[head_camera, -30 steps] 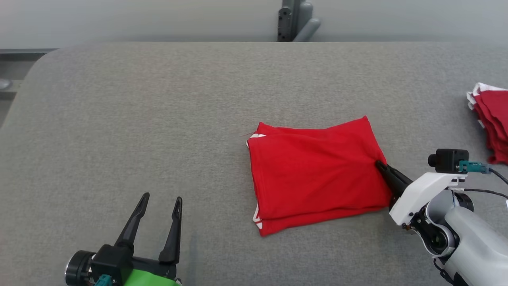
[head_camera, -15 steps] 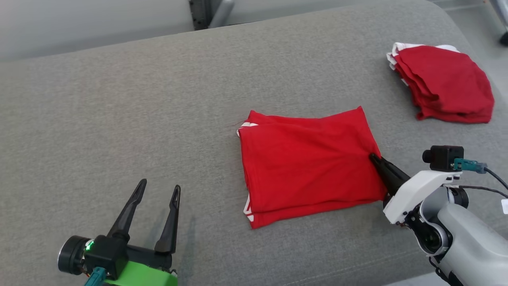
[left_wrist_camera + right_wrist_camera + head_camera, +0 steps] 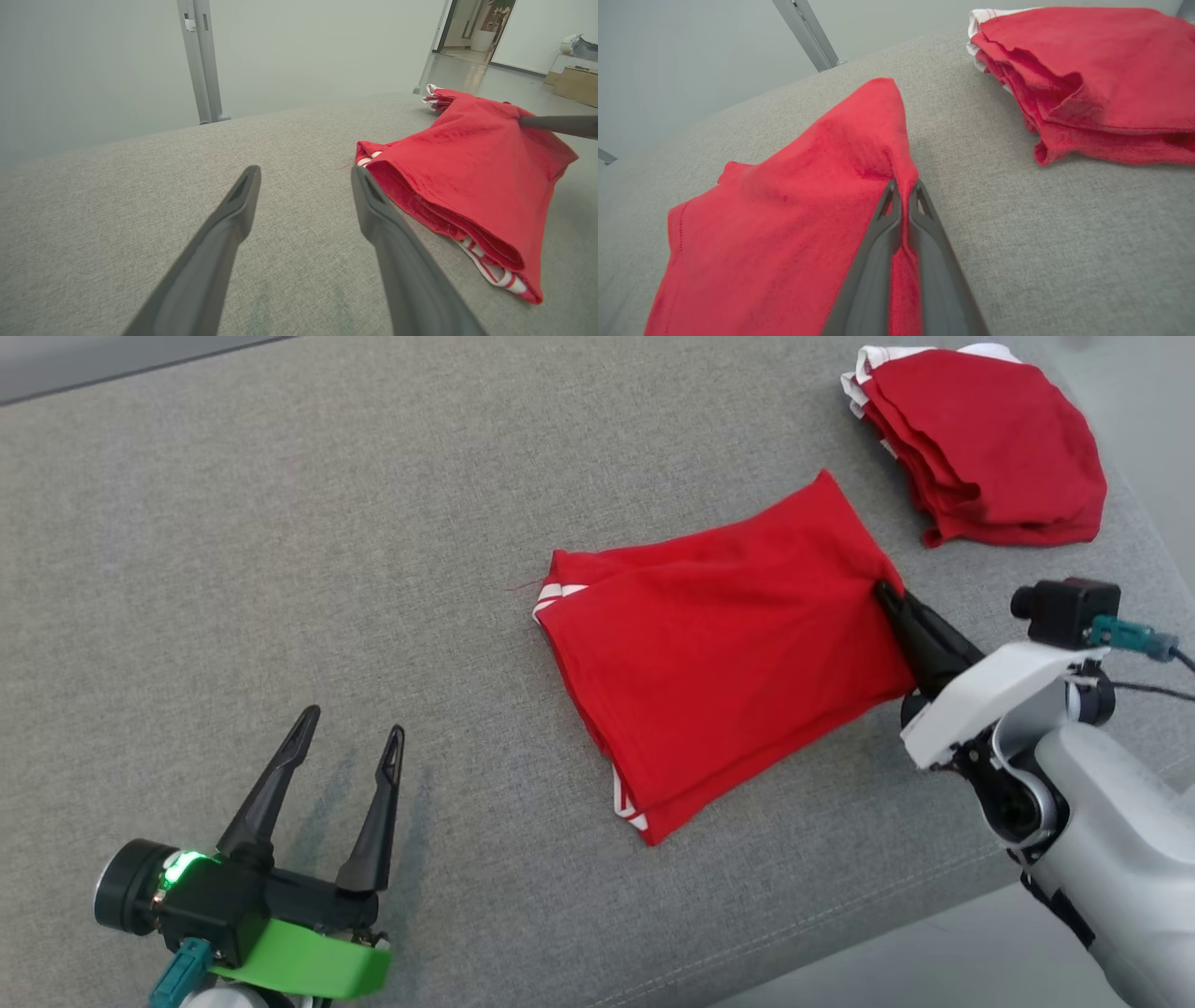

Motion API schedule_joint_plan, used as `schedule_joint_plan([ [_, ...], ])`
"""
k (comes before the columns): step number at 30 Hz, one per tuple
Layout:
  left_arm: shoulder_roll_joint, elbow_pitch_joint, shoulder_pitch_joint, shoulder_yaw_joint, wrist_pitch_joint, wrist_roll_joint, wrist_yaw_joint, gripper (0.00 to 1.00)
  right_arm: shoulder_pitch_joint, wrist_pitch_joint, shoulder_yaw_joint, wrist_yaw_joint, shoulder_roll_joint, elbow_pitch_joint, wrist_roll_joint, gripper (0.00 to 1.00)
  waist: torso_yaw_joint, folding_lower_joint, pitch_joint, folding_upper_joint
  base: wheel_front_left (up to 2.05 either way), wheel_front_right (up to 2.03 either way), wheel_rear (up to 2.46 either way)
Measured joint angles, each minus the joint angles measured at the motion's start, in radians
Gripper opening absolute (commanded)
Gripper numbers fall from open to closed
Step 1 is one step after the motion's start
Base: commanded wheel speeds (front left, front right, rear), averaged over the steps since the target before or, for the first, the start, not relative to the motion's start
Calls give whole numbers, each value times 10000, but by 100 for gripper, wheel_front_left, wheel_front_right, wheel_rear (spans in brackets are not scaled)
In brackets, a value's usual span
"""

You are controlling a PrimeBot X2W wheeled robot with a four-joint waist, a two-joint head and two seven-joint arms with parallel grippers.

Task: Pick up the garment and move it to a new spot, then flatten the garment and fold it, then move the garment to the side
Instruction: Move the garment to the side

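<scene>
Folded red garment (image 3: 719, 681), white-trimmed, pinched at its edge by right end effector (image 3: 883, 588); left end effector (image 3: 353, 720) spread wide.

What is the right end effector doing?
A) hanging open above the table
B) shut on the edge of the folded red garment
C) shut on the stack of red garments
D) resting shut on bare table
B: the right end effector is pinched on the edge of the folded red garment, and the stack of red garments lies apart from it.
</scene>
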Motion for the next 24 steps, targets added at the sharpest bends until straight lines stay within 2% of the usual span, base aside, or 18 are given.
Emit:
schedule_joint_plan([
  [7,290,-309,-193,56,0,-146,0,100,-1098,675,-786,0,-186,-541,-568,0,-49,1,686,0,0,0,0],
  [12,464,-502,-340,23,0,-234,0,100,-1592,1486,-1808,0,-694,-1034,-1028,0,-27,1,1058,0,0,0,0],
  [21,765,-882,-604,102,0,-405,0,100,-1695,3231,-4589,0,-1244,-2316,-1939,0,-15,1,1660,0,0,0,0],
  [24,899,-986,-704,128,-2,-426,0,100,-1569,3720,-5555,0,-1154,-2686,-2146,0,-23,1,1866,0,0,0,0],
])
